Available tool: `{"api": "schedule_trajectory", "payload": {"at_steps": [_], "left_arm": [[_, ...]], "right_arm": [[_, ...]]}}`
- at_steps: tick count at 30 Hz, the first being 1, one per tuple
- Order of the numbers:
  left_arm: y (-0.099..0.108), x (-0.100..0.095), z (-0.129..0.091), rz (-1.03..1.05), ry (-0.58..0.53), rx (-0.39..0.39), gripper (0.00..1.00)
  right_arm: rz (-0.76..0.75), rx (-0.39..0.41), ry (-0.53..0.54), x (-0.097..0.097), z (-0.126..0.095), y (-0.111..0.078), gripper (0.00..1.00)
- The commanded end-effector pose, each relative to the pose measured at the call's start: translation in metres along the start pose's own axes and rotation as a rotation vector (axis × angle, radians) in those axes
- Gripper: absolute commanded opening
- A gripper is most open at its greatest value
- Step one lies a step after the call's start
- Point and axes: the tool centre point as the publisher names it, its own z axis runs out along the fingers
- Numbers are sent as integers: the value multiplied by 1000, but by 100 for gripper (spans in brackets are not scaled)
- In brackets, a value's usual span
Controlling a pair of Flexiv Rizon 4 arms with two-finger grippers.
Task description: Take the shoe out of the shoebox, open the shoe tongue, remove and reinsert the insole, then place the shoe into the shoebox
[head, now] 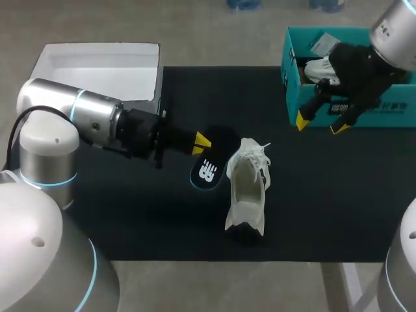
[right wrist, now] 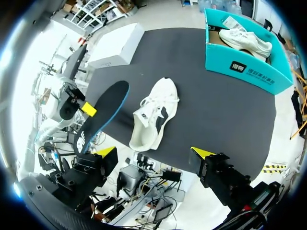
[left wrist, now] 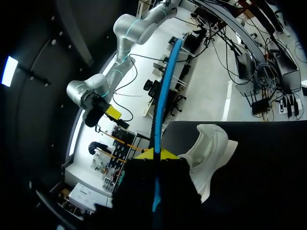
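A white shoe stands on its sole on the black mat, seen too in the right wrist view and beside the left fingers. My left gripper is shut on a black insole with a blue edge and holds it in the air just left of the shoe. The left wrist view shows the insole edge-on between the yellow tips of that gripper. My right gripper hangs open and empty over the front wall of the teal shoebox. From the right gripper, the insole and shoebox lie ahead.
A second white shoe lies inside the shoebox at the back right. A white box lid sits at the back left, partly on the black mat.
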Motion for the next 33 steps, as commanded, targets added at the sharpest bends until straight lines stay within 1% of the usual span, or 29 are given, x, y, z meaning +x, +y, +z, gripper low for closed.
{"api": "schedule_trajectory", "payload": {"at_steps": [1, 8, 18, 21, 25, 33], "left_arm": [[0, 1, -1, -2, 4, -3, 0], [1, 2, -1, -4, 7, -6, 0], [3, 2, 1, -7, 9, -9, 0], [3, 2, 2, -5, 14, -4, 0], [2, 2, 4, 18, 44, 14, 0], [2, 2, 4, 20, 44, 19, 0]], "right_arm": [[-23, -9, -24, -4, -12, -7, 100], [-31, -22, -48, -17, -22, -17, 100], [-34, -17, -40, -19, -18, -19, 100], [-3, 7, -49, -17, -20, -20, 100], [-3, 7, -49, -17, -20, -20, 100], [-3, 7, -49, -17, -20, -20, 100]]}}
